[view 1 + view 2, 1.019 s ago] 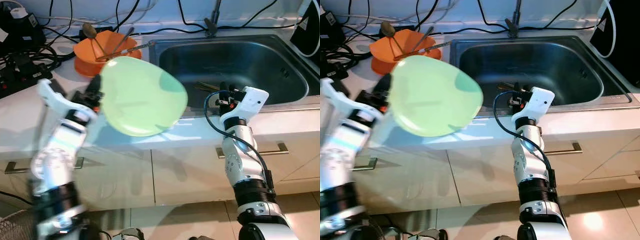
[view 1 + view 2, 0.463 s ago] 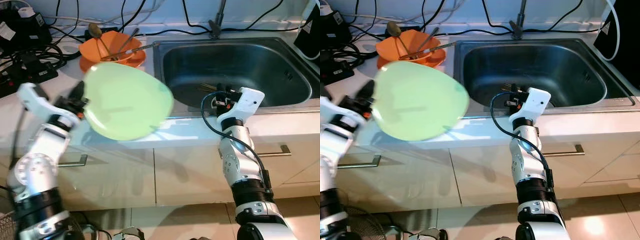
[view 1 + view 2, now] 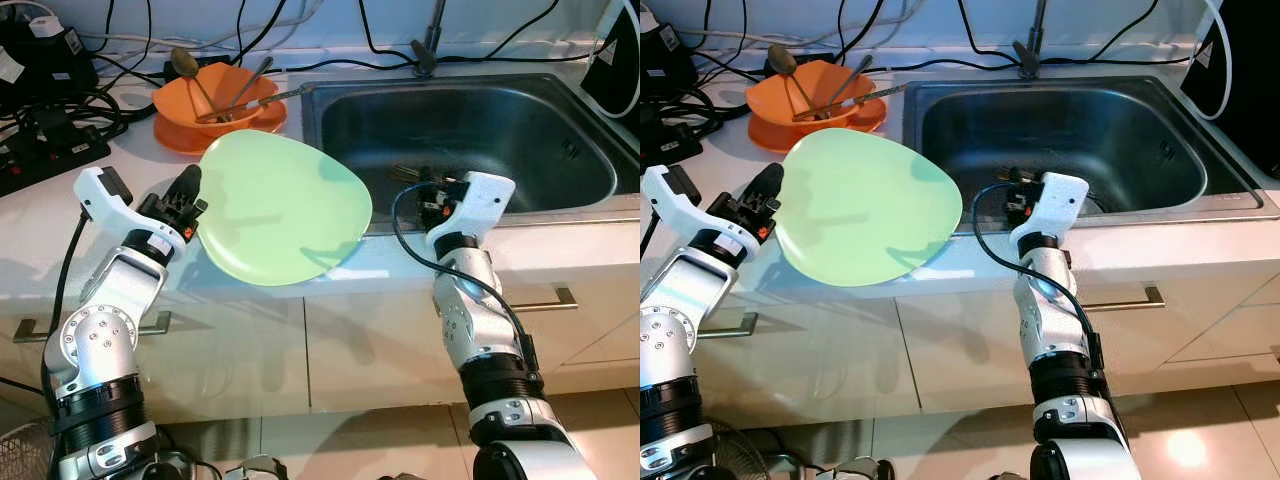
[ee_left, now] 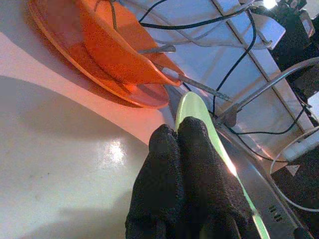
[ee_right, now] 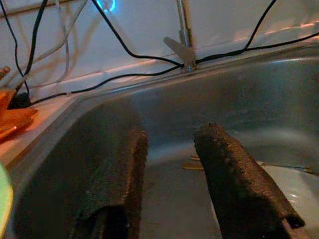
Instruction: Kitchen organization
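Over the white desk (image 3: 60, 215), beside the sink (image 3: 480, 130): green plate (image 3: 283, 208) tilted in mid-air, rim pinched by the closed fingers of the left gripper (image 3: 190, 200). At the sink's front edge, right gripper (image 3: 425, 192), fingers apart, empty. Behind, orange bowl (image 3: 215, 105) holding utensils. Probably midway: plate lifted, not yet set down; some utensils left in the basin.
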Controlling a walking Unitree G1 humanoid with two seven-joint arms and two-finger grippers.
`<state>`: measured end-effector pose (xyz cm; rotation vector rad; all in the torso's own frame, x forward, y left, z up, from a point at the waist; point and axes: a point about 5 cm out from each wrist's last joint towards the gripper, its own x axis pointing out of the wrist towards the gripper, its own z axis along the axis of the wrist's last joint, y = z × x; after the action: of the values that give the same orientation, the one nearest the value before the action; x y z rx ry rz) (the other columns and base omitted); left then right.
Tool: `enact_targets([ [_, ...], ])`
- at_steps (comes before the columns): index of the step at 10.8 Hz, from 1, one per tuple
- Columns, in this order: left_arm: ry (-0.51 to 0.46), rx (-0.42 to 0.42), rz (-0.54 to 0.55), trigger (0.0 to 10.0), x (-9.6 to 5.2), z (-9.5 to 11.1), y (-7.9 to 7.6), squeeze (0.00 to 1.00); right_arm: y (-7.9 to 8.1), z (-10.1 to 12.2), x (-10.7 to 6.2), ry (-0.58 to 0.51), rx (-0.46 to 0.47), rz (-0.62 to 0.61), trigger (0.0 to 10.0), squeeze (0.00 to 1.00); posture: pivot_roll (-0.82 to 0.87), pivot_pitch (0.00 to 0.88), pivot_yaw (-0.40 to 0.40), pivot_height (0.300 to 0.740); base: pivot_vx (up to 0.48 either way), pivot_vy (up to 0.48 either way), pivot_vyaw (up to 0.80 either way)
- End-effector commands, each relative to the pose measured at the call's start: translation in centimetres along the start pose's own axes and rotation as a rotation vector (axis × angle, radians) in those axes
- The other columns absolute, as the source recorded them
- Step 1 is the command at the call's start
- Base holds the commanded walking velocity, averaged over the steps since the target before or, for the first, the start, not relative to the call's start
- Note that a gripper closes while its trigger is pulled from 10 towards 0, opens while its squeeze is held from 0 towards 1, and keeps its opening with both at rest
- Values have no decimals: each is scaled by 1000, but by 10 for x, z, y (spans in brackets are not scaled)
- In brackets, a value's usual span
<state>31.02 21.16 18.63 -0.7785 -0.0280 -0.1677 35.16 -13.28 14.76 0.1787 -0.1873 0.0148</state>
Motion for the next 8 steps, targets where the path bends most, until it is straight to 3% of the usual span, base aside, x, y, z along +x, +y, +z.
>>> enact_targets([
  [1,-6,14,2,10000,3,1,-3,0,2,-11,-2,66,-15,13,10000,0,114,60,43,740,0,0,0],
  [2,-4,13,3,10000,4,0,-3,0,4,-12,-3,73,-5,29,10000,1000,113,61,42,740,0,0,0],
  [4,3,13,3,10000,4,-2,-2,0,5,-13,-2,83,-37,38,10000,1000,115,66,38,740,0,0,0],
  [5,8,14,2,10000,5,-4,-3,0,5,-15,-2,103,-134,47,10000,0,114,67,37,740,0,0,0],
  [6,16,18,-3,10000,5,-6,-5,0,7,-18,-1,118,-172,67,10000,0,116,68,36,740,0,0,0],
  [7,32,39,-14,10000,6,-8,-8,0,12,-19,0,132,-294,103,10000,0,118,66,35,740,0,0,0],
  [8,36,45,-17,10000,7,-9,-9,0,14,-20,0,149,-315,109,10000,0,120,67,35,740,0,0,0],
])
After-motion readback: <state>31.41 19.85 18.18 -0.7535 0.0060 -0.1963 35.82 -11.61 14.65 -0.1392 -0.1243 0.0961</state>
